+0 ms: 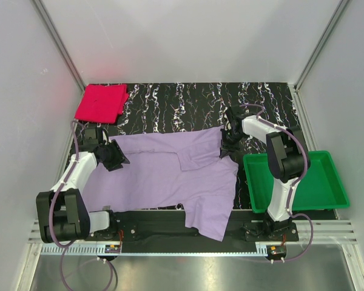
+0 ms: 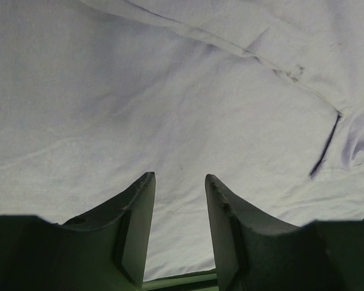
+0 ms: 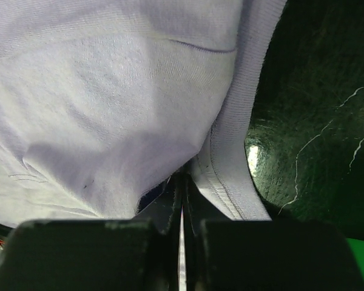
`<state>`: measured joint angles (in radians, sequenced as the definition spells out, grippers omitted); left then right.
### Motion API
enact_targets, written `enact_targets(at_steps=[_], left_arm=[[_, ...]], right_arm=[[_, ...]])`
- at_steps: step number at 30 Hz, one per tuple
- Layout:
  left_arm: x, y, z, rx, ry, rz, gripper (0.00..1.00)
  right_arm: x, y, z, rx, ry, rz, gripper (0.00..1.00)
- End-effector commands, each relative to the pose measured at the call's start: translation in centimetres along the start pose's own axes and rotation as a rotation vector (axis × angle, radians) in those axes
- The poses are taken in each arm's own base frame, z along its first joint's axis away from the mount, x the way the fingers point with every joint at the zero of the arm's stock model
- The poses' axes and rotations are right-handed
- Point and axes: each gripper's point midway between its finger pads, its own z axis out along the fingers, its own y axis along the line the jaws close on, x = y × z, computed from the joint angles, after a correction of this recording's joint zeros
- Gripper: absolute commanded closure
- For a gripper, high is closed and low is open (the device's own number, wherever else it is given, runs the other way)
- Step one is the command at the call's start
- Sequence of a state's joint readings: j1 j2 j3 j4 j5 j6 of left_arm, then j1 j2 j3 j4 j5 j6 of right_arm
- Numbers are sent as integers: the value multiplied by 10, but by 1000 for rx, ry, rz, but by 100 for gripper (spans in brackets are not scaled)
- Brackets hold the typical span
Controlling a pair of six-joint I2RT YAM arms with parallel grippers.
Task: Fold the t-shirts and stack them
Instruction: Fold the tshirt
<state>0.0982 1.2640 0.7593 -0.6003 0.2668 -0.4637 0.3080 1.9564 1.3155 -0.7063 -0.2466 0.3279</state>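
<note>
**Lavender shirt held at one end, loose at the other**

In the far left corner of the black, white-veined table [image 1: 188,100], a bright pink-red t-shirt [image 1: 101,103] lies as a folded square, well apart from the work. Nearer, the left gripper [image 1: 115,159] sits at the left end of a plain pale lavender short-sleeved t-shirt [image 1: 170,179]. Its jaws are parted by a moderate gap with nothing between them. The left wrist view shows cloth spread out beyond the fingertips, though it is hard to tell whether they touch it.

The lavender shirt lies flat with its long axis running left to right between the two arms, and one part droops over the near edge of the table. At its right end the right gripper [image 1: 227,145] has its fingers pressed together on the hemmed edge of the cloth. A green plastic tray [image 1: 327,194] stands just beside that arm.

The fold likely turns on the left end. The cloth there lies beneath the parted jaws, the left arm is nearer, and it needs a grip before both ends can travel together.
</note>
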Motion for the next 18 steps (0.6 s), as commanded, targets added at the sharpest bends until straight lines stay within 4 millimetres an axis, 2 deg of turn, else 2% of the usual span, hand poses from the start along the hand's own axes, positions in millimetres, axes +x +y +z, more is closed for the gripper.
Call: enact_targets(at_steps=[1,5,9,13,18], left_arm=[[-6,-10,-6,47,-40,23,56],[-4,-9,-6,48,-42,20,56],[-4,-9,-6,47,-42,14,56],[-7,-11,-5,51,-47,13,56],[-8,-11,-4,46,-44,11,56]], right_arm=[[-12,10,-17,-4,-53,-41,100],[-14,8,-21,10,-55,-43,100],[-13,16,-42,-5,-59,-35,100],[3,23,-61,-25,2,-8,100],[24,32,-68,-82,74,35,100]])
